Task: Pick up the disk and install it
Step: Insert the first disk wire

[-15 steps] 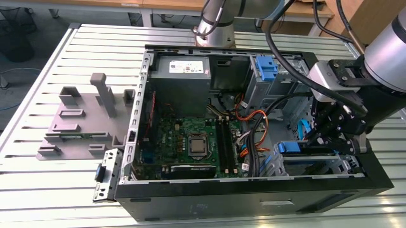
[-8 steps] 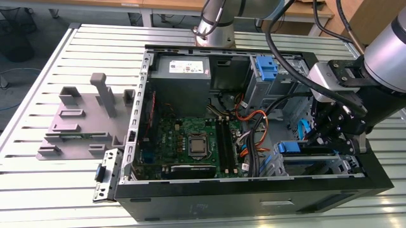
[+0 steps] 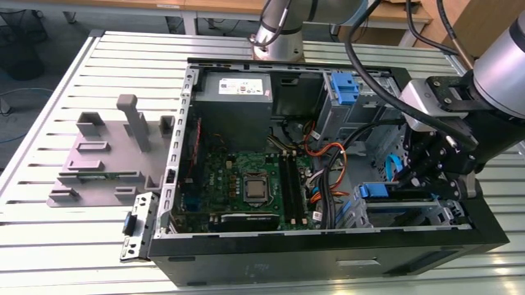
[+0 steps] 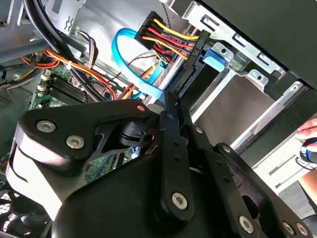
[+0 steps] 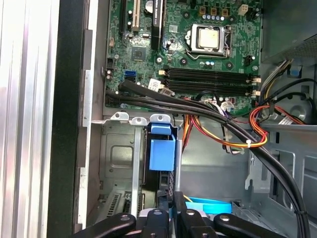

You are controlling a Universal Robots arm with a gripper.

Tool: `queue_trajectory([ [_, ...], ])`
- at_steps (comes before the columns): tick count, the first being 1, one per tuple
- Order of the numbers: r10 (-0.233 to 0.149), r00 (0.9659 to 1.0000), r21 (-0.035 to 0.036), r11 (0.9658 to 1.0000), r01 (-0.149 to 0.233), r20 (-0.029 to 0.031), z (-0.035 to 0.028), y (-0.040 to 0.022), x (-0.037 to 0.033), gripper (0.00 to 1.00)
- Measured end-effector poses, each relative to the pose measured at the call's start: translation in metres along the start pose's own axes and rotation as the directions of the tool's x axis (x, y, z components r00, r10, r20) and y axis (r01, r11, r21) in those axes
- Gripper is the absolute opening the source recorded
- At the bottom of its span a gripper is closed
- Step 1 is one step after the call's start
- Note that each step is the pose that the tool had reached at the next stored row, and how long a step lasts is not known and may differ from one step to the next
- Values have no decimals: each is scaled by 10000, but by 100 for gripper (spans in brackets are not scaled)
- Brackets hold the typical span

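The disk (image 3: 407,201) sits on edge in the metal drive cage (image 3: 434,215) at the open computer case's front corner, on the exterior view's right. Its blue carrier tab (image 5: 162,148) sticks out of the cage toward the motherboard, and the same tab (image 4: 218,54) lies beyond my fingertips. My gripper (image 3: 416,184) reaches down into the case right over the cage. In both wrist views the fingers stand close together, shut, with their tips (image 5: 161,214) at the disk's near end (image 5: 166,191). I cannot tell whether they pinch its edge or only touch it.
Thick black cables (image 5: 213,116) and orange-red wire bundles (image 4: 163,34) run beside the cage, with a blue flat cable (image 4: 131,69) close by. The motherboard (image 3: 246,184) covers part of the case floor. A grey fixture (image 3: 107,153) stands on the slatted table. A hand (image 4: 308,130) shows outside the case.
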State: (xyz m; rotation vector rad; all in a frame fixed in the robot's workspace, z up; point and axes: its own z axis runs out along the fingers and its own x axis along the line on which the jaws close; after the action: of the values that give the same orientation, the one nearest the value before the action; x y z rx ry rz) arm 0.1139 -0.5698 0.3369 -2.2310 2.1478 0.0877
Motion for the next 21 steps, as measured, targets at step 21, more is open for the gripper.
queue_trajectory([
  [21,11,10000,1,10000,-11,8,20,0,15,16],
])
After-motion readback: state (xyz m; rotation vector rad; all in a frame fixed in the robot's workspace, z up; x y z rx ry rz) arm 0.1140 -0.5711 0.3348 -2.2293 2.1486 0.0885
